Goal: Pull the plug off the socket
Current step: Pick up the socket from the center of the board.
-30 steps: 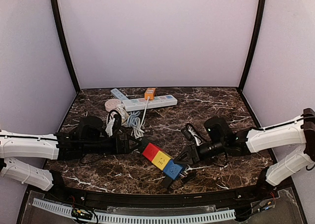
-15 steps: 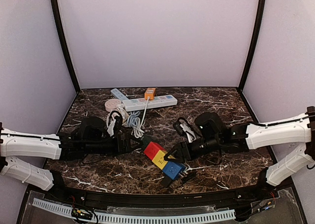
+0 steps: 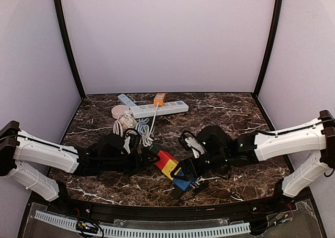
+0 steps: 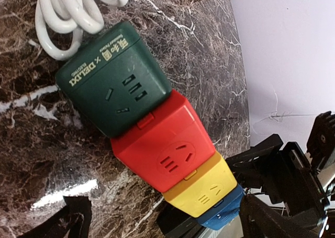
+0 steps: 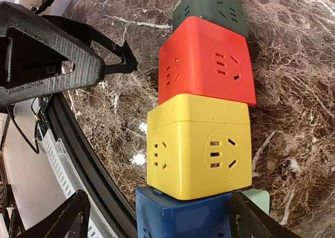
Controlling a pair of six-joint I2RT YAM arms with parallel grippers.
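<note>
Both arms are bracketing the cube chain (image 3: pixel 167 165) for the pull

The green cube (image 4: pixel 112 83), red cube (image 4: pixel 162 144), yellow cube (image 5: pixel 196 146) and blue cube (image 5: pixel 178 214) are lying joined in a diagonal row on the bench (image 3: pixel 235 117), near its front edge; the left jaws are standing wide at the green end, probably to brace the socket side; the right jaws are standing wide astride the blue cube, gripping nothing, likely lining up to close on it as the plug; no joint is parting yet; a white cable (image 4: pixel 68 13) is coiling beside the green cube.
</note>
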